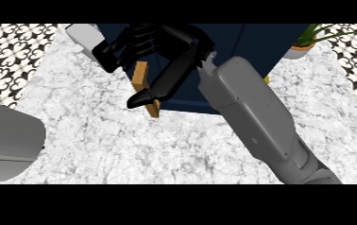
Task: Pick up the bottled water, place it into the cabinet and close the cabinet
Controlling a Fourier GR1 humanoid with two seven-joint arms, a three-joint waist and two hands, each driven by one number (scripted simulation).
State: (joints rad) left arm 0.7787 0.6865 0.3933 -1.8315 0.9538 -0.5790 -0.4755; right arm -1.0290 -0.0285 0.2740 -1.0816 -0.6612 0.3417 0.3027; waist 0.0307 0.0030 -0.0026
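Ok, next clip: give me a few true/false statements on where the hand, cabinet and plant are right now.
1. The right hand is up against the cabinet, next to its wooden handle. True.
2. The cabinet is white. False: it is dark blue.
3. A plant in a white pot stands at the cabinet's right. True.
4. The bottle stands in plain sight on the counter. False: no bottle shows anywhere.
5. The counter is bare wood. False: it is white and grey marble.
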